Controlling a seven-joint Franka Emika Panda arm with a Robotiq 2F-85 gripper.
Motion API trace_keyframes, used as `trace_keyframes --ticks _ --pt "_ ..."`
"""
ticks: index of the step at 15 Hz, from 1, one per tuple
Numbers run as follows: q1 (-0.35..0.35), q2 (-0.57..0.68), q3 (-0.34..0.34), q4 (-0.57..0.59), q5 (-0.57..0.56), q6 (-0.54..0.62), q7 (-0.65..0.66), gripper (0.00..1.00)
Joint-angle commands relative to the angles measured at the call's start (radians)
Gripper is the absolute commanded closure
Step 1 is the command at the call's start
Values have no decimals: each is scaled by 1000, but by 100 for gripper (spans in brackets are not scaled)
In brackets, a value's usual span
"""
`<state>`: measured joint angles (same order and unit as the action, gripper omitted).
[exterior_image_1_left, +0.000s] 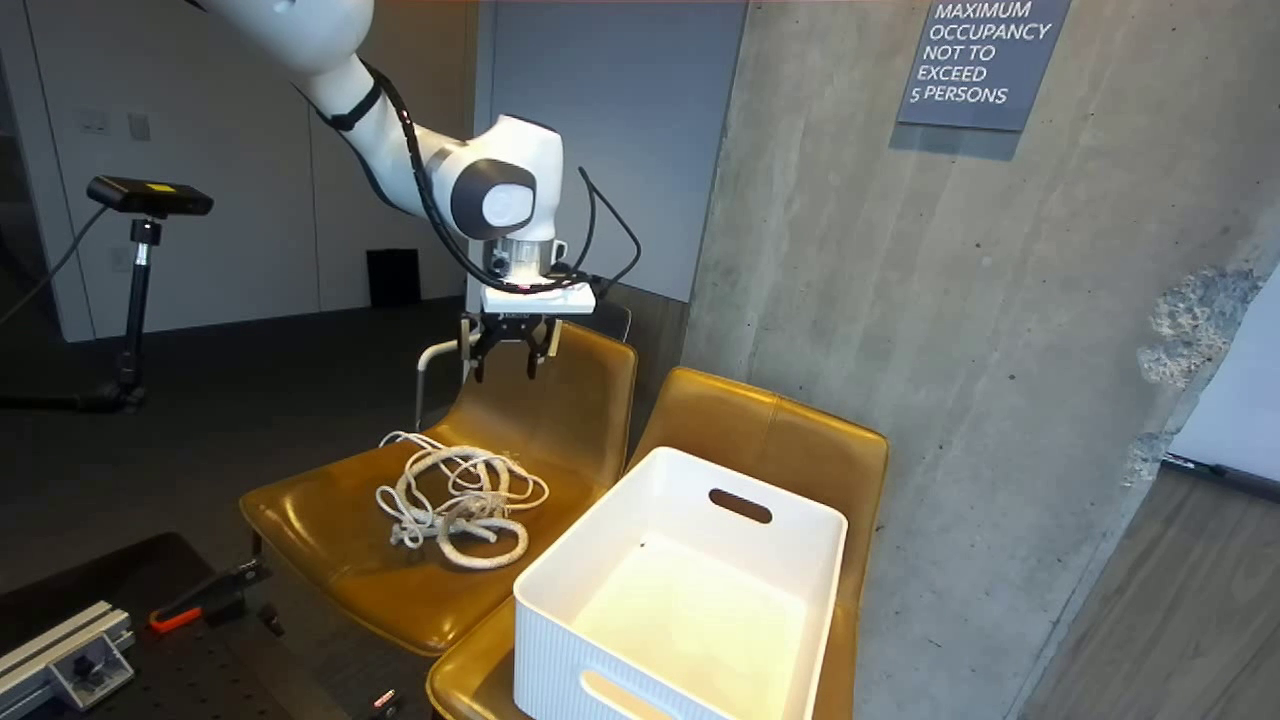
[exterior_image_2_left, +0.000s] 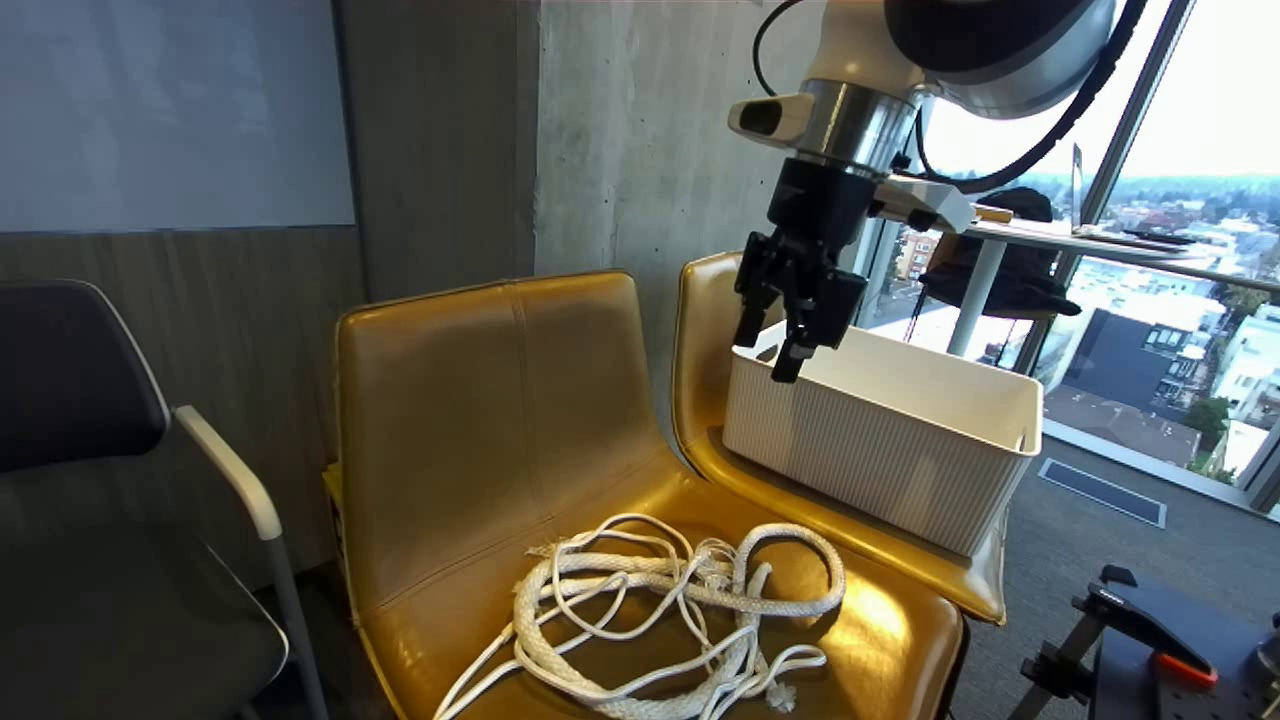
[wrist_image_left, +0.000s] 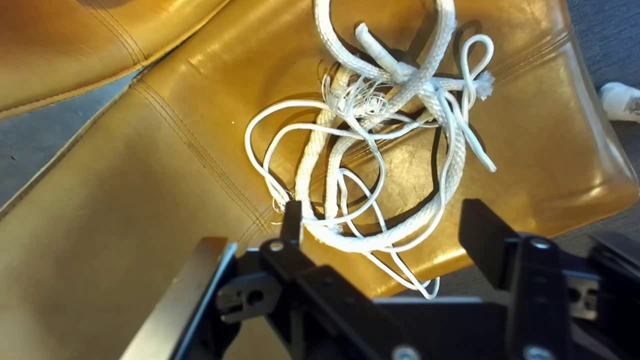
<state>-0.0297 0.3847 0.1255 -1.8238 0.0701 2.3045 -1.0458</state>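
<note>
"One tangle of thick white braided rope and thin white cord (exterior_image_1_left: 467, 508), yeah? Whereabouts, pls?"

"Yep, w/ some ends frayed. It's on the seat of a glossy tan leather chair (exterior_image_1_left: 330, 520), nearer the back edge than the front. A thin loop pokes past the side edge furthest from the oblong white ribbed plastic bin (exterior_image_2_left: 860, 450)."

"OK, and that bin's pos.?"

"Next door, on the seat of the matching tan leather chair (exterior_image_1_left: 765, 412), reaching from nr. the back edge twd. the front edge. Bin & tangle are apart."

"Gotcha. What's overhead?"

"Black two-finger gripper (wrist_image_left: 382, 220), hanging from the white robot arm (exterior_image_1_left: 515, 150). Fingers wide apart, well abv. the tangle, not touching it. Per the wrist view, tangle shows b/w & beyond the fingertips."

"Surroundings, v. quick?"

"Blue-grey sign (exterior_image_1_left: 985, 65) on the concrete wall (exterior_image_1_left: 950, 330); black camera (exterior_image_1_left: 150, 196) on a thin black stand (exterior_image_1_left: 136, 300), seen in an exterior view; dark armchair (exterior_image_2_left: 75, 380) w/ a white armrest, on the side of the tangle's chair away from the bin."
</note>
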Motion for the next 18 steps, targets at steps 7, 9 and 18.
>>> trace_keyframes --ticks 7,9,18 --pt "-7 -1 4 2 -2 -6 -6 10" --pt "-7 -1 4 2 -2 -6 -6 10" --pt "-7 -1 4 2 -2 -6 -6 10"
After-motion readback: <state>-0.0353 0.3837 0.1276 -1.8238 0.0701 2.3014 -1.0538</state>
